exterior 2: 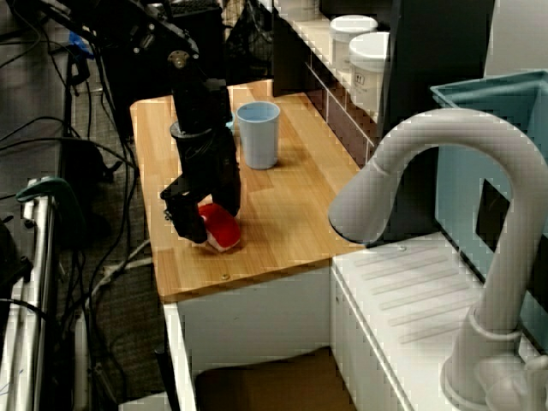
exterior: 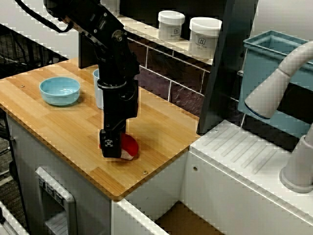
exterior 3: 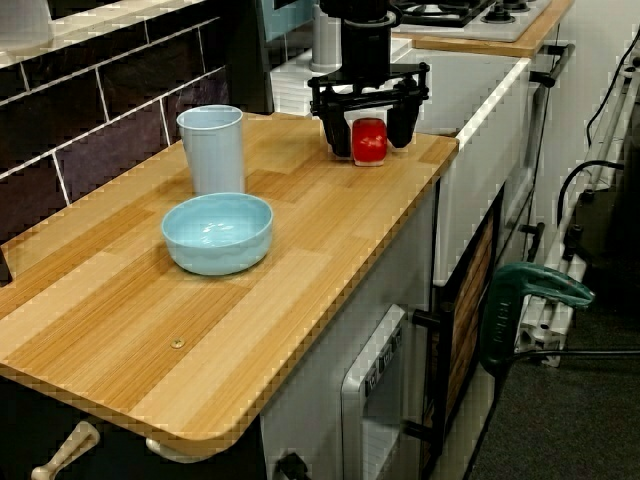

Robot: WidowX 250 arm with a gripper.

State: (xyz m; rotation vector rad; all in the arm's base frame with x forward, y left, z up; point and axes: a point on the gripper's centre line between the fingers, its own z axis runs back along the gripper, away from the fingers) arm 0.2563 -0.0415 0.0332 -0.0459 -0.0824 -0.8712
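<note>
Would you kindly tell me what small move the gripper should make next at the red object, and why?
Probably close the jaws: the gripper is open and low, straddling the red object on the wooden counter, with a finger on each side.

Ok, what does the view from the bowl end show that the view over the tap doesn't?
Only the bowl-end view: the whole bowl, the hob, and the fingers standing either side of the red object. Only the tap view: the tap, the jars, the blue bin. Both: the gripper, red object, cup and counter.
</note>
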